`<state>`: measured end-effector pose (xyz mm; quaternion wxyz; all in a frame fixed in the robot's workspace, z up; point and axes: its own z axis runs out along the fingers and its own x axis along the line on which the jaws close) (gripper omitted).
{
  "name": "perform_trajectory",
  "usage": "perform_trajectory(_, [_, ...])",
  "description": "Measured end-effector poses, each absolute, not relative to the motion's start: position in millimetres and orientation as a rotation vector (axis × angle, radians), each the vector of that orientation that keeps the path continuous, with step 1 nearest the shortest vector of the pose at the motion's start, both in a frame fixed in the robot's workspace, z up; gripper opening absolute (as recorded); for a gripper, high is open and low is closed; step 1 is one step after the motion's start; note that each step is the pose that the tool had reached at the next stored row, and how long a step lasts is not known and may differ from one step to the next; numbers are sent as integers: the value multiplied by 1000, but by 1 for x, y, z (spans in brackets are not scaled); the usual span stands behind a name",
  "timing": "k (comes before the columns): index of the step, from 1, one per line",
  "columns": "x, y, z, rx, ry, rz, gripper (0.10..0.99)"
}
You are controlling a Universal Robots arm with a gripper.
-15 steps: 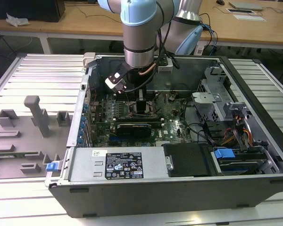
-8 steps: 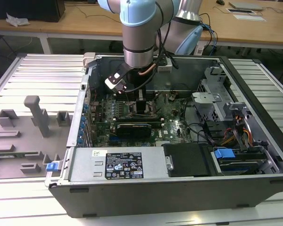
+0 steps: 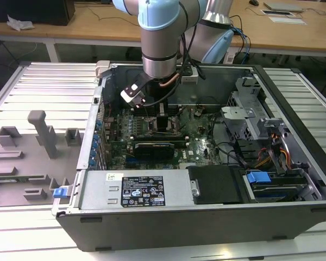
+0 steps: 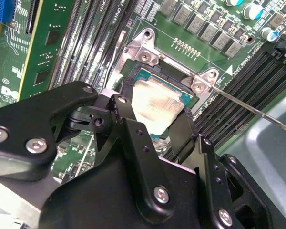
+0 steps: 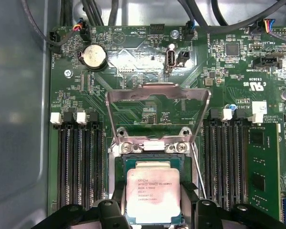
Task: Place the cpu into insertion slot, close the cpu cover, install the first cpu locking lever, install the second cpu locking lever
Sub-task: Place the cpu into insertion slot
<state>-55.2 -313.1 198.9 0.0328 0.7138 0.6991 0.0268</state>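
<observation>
Nearest to us in the second wrist view, the gripper (image 4: pixel 154 118) is open, with the cpu (image 4: pixel 157 102) between its black fingers (image 4: pixel 126 119), which are standing farther apart than the cpu is wide and not clamping it. In the first wrist view the cpu is lying flat, silvery top up, within the frame of the insertion slot (image 5: pixel 120 171); we are not able to tell whether it is fully seated. The cpu cover (image 5: pixel 157 89) is standing raised on its hinge at one edge of the socket, and a thin locking lever (image 4: pixel 257 110) is sticking out unlatched. Black memory slots (image 5: pixel 78 162) are flanking the socket. In the exterior view the arm (image 3: pixel 160 43) is reaching down into the open computer case (image 3: pixel 206 231).
</observation>
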Motion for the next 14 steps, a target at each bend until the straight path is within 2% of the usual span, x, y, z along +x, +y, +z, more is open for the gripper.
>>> perform_trajectory(14, [-54,-313,199,2200,2144,78,541])
